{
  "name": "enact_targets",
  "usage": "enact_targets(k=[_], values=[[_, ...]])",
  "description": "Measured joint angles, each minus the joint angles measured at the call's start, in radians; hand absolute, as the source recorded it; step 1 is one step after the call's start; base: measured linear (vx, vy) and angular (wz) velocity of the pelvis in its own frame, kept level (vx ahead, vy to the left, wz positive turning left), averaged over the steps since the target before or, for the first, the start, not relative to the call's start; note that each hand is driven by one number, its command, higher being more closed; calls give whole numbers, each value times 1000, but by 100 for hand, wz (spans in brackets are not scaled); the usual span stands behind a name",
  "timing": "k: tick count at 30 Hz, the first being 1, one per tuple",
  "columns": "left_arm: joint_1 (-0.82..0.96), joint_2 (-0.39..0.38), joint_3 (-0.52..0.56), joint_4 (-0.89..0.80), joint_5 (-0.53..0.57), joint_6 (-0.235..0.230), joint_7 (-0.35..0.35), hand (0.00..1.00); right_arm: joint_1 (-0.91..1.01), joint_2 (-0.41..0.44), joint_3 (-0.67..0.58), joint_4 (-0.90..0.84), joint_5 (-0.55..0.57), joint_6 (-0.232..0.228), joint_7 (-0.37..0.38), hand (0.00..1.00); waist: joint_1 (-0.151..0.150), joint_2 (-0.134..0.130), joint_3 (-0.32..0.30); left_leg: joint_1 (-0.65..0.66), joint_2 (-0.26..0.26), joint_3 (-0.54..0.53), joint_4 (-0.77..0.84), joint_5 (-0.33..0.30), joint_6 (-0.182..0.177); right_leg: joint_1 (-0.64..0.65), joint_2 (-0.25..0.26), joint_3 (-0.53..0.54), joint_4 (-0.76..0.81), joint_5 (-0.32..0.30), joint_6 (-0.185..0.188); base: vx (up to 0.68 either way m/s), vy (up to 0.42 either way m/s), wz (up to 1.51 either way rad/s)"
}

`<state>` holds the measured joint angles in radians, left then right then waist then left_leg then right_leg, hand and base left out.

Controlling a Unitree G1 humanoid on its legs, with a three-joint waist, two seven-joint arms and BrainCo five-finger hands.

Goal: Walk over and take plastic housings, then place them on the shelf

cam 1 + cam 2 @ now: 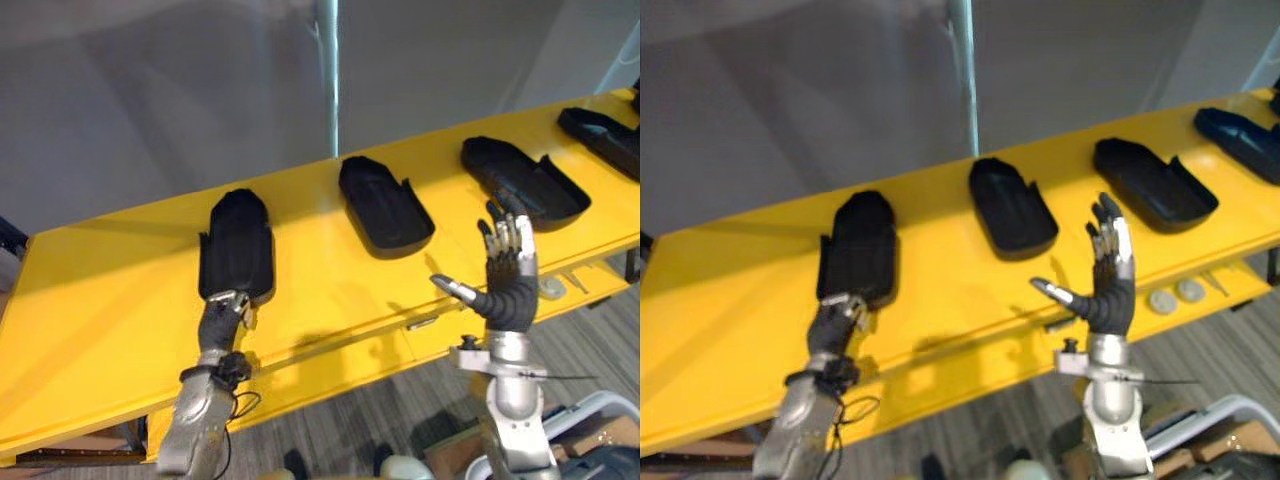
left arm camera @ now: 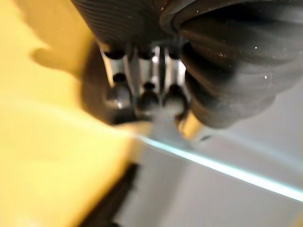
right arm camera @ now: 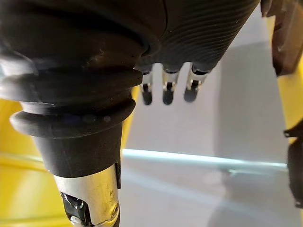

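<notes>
Several black plastic housings lie in a row on a yellow shelf (image 1: pixel 100 290). The leftmost housing (image 1: pixel 238 240) lies lengthwise, and my left hand (image 1: pixel 226 308) sits at its near end with fingers curled onto the edge. In the left wrist view the left hand's fingers (image 2: pixel 142 94) bend down toward a dark shape. My right hand (image 1: pixel 508 280) is raised over the shelf's front edge, fingers straight and thumb spread, holding nothing. It sits in front of the left end of the third housing (image 1: pixel 520 178), not touching it.
A fourth housing (image 1: pixel 605 135) lies at the shelf's far right end. Two round grey discs (image 1: pixel 1175 295) sit on the front ledge right of my right hand. A thin upright post (image 1: pixel 327 80) stands behind the shelf before a grey wall. Grey floor (image 1: pixel 400 400) shows below.
</notes>
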<state>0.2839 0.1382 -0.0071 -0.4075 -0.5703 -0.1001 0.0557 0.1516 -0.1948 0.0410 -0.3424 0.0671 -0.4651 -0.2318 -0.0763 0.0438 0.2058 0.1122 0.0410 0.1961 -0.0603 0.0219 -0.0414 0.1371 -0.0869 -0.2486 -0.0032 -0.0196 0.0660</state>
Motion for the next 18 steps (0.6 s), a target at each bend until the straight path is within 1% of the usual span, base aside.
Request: enact_targets(k=[1,2,3,4,5,6,7,8,10,11,13,15,16,18], values=[[9,-1,13,-24,-1,-19,-7,0,0,2,0,0,0,0,-7,0,12,0,0,4,0,0,0,0,0,5,0,-1,-4,0,0,24,6,19],[27,-2,42,-63,-1,-64,-23,0,-3,6,0,-2,-1,0,-14,0,28,-1,-1,6,0,-5,-1,0,0,13,1,-7,-8,0,0,13,-9,21],[41,-5,69,-96,-1,-105,-29,0,-3,10,0,-5,-1,0,-24,0,36,0,-2,5,-3,-28,-1,0,0,26,0,-29,-15,0,0,9,-16,31],[46,-11,80,-109,0,-126,-28,0,-4,13,0,-5,-2,0,-30,0,39,-1,-2,5,-4,-35,-1,0,0,32,0,-38,-18,-1,0,-9,-20,42],[63,-25,97,-131,1,-186,-17,0,-9,18,1,-5,-3,0,-40,0,45,-4,-4,5,-6,-49,-1,0,0,41,-1,-53,-26,-1,1,-21,-11,27],[73,-39,113,-149,1,-223,-10,0,-12,20,1,-6,-4,0,-49,0,55,-4,-6,4,-6,-50,-2,0,0,40,0,-54,-27,-1,1,-14,-5,20],[80,-47,125,-162,0,-279,4,0,-17,20,1,-11,-8,7,-62,0,67,-6,-10,1,-6,-53,-2,0,0,41,0,-57,-27,-1,0,4,-6,13],[87,-50,133,-171,0,-313,7,0,-23,21,2,-12,-16,10,-74,0,68,-8,-19,-8,-7,-59,-2,1,-1,38,-1,-65,-28,-1,0,13,-7,18],[89,-52,144,-191,9,-368,11,0,-27,27,1,-13,-26,14,-96,0,65,-17,-27,-11,-11,-76,-5,5,-1,41,-2,-79,-28,-1,1,18,-6,20],[89,-54,145,-193,22,-386,12,0,-28,29,1,-13,-32,19,-103,0,65,-20,-30,-11,-11,-76,-7,5,-1,41,-2,-79,-28,-1,1,18,2,9],[82,-71,142,-203,64,-427,15,0,-31,31,0,-13,-47,46,-138,0,63,-30,-39,-10,-12,-72,-18,9,1,35,-3,-76,-29,-1,1,3,5,-2],[70,-68,129,-202,80,-444,15,0,-28,31,-1,-12,-48,58,-168,0,63,-37,-42,-9,-10,-52,-18,8,1,21,-2,-53,-25,-1,1,0,21,-27],[65,-68,103,-202,81,-455,18,0,-25,33,-4,-12,-50,64,-189,0,60,-38,-43,-7,-7,-26,-18,5,2,8,-1,-26,-22,1,3,7,32,-50],[47,-68,59,-199,85,-460,30,0,7,39,-30,-12,-49,74,-212,0,52,-39,-45,-2,-3,17,-18,1,2,-12,0,15,-11,5,4,35,35,-60]])
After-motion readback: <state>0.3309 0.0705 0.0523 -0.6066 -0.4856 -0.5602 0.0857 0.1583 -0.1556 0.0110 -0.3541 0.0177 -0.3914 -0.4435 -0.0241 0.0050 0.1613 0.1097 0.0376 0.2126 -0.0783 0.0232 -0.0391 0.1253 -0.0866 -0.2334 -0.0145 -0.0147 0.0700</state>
